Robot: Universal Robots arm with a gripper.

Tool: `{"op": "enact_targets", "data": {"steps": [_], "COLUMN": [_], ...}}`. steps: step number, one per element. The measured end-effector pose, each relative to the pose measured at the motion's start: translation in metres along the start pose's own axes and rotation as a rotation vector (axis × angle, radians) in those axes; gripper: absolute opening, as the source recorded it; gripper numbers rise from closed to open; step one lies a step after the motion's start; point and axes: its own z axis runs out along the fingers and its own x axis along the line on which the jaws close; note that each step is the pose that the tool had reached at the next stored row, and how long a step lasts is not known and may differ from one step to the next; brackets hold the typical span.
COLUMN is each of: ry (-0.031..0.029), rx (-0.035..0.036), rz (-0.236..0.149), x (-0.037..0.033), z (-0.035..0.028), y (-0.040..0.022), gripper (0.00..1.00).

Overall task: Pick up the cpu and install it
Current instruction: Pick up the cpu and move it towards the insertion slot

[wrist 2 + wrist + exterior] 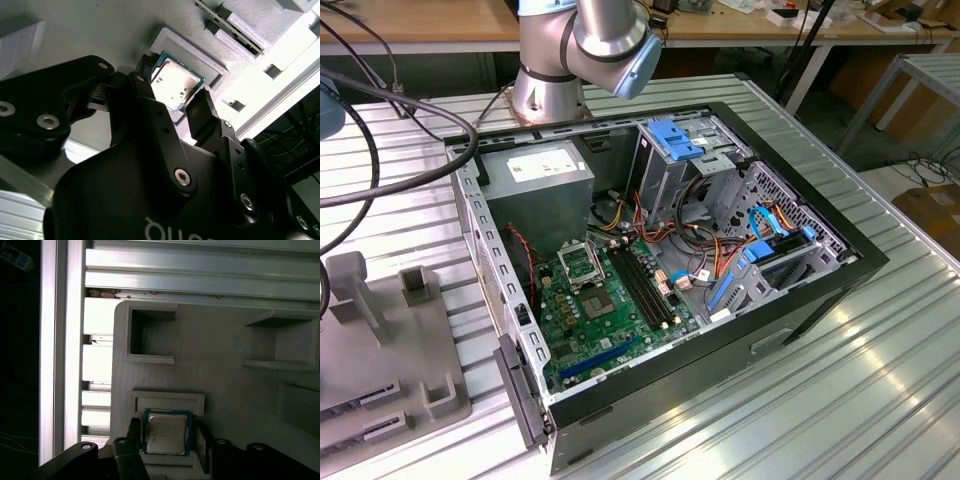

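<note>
**Tool astride the cpu at the parts tray: pick-up in hand, install not begun**

Tool: black, two-fingered, lowered over the chip. The jaws stand apart, one finger at each of two opposite sides of the cpu. In the first wrist view a thin strip of grey shows between each finger and the chip's edge, so no clamping is evident.

Cpu: thin square, bright metal face, narrow green rim. It lies flat in a shallow raised frame, between the fingers, and appears fully seated rather than lifted.

Parts tray: pale grey moulded block carrying the frame, with further open pockets and ledges beyond the chip. In the exterior view it sits at that view's left.

Surface: ribbed aluminium slats, which carry the tray and the computer case.

Computer case: black tower on its side, panel off, close beside the tray. Inside is a green motherboard with coloured wiring and blue drive brackets.

Socket: square, metal-framed, near the board's upper end, beside the grey power supply. No chip can be made out in it.

Arm: its silver base and blue-capped joint stand behind the case.

Progress, as judged: early. The approach is made and the tool is placed for the grasp. Closing on the chip, lifting it, carrying it to the case and seating it in the socket are all left.
</note>
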Motion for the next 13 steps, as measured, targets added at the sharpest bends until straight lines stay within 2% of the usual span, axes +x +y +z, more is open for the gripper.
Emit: {"op": "enact_targets", "data": {"steps": [4, 5, 13], "ry": [0.0001, 0.0001, -0.0001], "rx": [0.0001, 0.0, 0.0], "rz": [0.0, 0.0, 0.0], "x": [0.0, 0.0, 0.0], "z": [-0.0001, -0.0001, -0.0001], "y": [0.0, 0.0, 0.0], "gripper": [0.54, 0.47, 0.47]}}
